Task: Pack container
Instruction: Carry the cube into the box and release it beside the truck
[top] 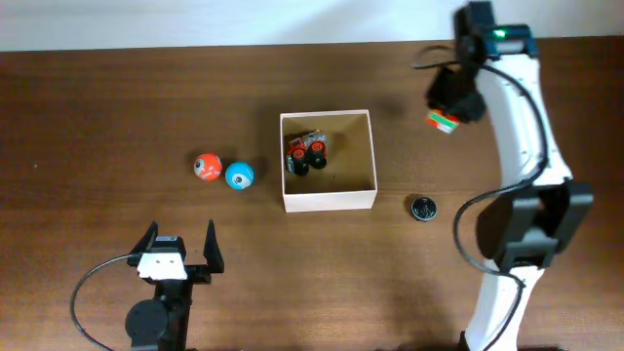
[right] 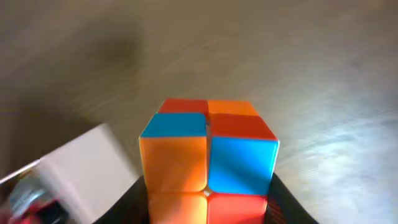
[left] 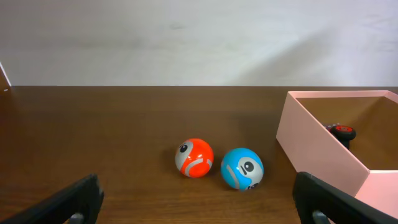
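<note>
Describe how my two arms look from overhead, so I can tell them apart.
The right arm has white links, black joints, looping black cables and a green light near its wrist. The left arm is mostly black, with a white block behind two slim black fingers and one black cable.

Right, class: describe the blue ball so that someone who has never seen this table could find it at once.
Start at the square white container in the middle of the brown table. Two small balls lie side by side to its left. The blue ball is the one nearer the container; the orange ball lies farther out.
</note>
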Available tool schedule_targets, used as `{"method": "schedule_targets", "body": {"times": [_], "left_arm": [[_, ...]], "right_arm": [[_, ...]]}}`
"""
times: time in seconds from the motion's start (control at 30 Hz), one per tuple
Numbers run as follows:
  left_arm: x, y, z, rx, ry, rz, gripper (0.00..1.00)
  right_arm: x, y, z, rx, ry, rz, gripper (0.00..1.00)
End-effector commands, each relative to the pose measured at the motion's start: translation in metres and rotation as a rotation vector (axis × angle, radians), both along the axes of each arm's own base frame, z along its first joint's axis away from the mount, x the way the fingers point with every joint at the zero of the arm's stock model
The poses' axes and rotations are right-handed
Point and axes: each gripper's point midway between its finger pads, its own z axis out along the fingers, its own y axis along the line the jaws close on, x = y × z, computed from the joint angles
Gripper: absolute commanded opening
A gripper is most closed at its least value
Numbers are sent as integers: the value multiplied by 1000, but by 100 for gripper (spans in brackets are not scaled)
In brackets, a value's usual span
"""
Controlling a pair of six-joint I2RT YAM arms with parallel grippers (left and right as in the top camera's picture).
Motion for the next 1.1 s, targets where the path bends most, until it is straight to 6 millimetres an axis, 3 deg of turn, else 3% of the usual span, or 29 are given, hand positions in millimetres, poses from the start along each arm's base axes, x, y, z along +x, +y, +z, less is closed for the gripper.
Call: {"method": "schedule_targets", "body": {"times": [0.0,0.2,0.4,0.6,1.07], "left_arm": [[0,2,-3,13,4,10,99],[0,2,-3,13,4,10,99],[0,2,-3,13,4,10,99],[0,2,-3,13,4,10,99],[0,2,-3,13,4,10,99]], "right_arm": [[1,55,18,-2,-54,130,35],[-11,122,17,-13,-69,275,36],[-25,160,15,-59,-75,365,40],[-32,167,4,-72,-49,387,42],[-30,174,2,-57,-60,465,59]]}}
